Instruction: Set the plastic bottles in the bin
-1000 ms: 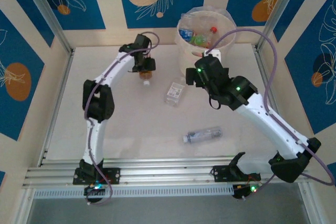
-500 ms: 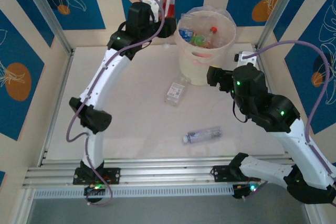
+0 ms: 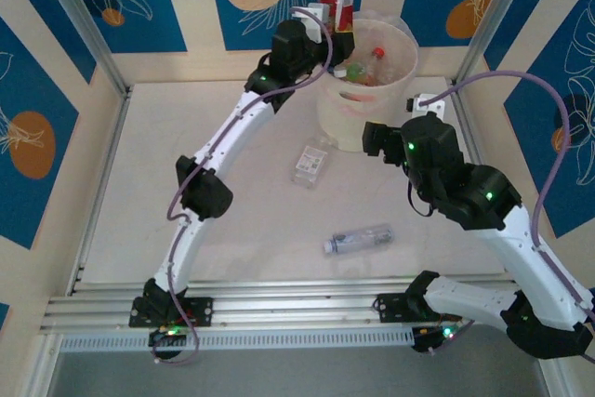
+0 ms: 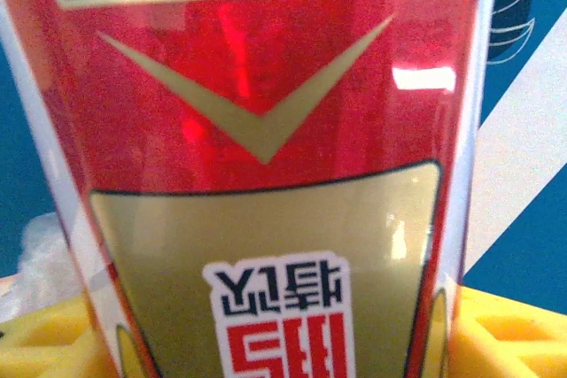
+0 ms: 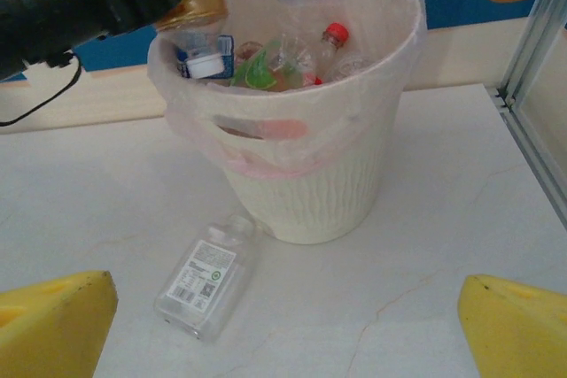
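The left gripper point(image 3: 336, 29) clamps a red-labelled bottle point(image 3: 337, 6) upside down at 10 o'clock over the bin point(image 3: 358, 113); the right gripper point(image 5: 283, 325) gapes empty.

1 bin point(image 3: 358, 127) holds at least 3 bottles point(image 5: 330, 40), 2 clear bottles point(image 3: 309, 165) point(image 3: 360, 240) lie outside it, 1 red-labelled bottle point(image 4: 257, 174) is held.

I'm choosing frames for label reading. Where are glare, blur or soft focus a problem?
Left wrist: the red-labelled bottle is too close, its print soft, with white glare streaks on the label. Right wrist: bin and flat clear bottle fairly sharp, yellow fingers at the bottom corners blurred. Top external: even light, faint shadows, the lying bottle small, its label unreadable.
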`<control>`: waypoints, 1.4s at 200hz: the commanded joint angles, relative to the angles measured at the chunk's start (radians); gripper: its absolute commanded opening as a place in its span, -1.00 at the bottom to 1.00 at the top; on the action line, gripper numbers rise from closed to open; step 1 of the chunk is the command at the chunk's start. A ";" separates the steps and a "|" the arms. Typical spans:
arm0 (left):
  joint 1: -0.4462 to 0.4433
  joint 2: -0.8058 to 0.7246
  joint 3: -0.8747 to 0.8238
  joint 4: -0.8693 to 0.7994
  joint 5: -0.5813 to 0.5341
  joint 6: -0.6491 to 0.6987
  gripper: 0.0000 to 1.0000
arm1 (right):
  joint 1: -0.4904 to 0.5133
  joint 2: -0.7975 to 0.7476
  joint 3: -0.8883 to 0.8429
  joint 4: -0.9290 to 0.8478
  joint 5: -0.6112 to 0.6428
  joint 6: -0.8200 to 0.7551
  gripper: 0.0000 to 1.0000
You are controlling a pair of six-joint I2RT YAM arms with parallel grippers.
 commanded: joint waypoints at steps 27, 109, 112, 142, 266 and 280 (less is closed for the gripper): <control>-0.034 0.029 0.042 0.210 -0.005 -0.079 0.36 | 0.004 0.022 -0.019 0.024 -0.011 0.014 0.99; -0.055 0.128 0.069 0.202 -0.014 -0.234 0.41 | 0.003 0.039 -0.024 0.039 -0.016 0.008 0.99; -0.055 0.132 0.072 0.198 -0.014 -0.235 0.42 | 0.003 0.039 -0.024 0.039 -0.018 0.008 0.99; -0.054 0.141 0.085 0.174 -0.021 -0.230 0.56 | 0.001 0.043 -0.022 0.039 -0.022 0.006 0.99; -0.053 0.048 0.119 0.142 -0.074 -0.075 0.99 | -0.007 0.056 -0.018 0.040 -0.022 -0.006 0.98; -0.053 0.032 0.119 0.126 -0.074 -0.059 0.93 | -0.009 0.060 -0.018 0.035 -0.022 -0.006 0.99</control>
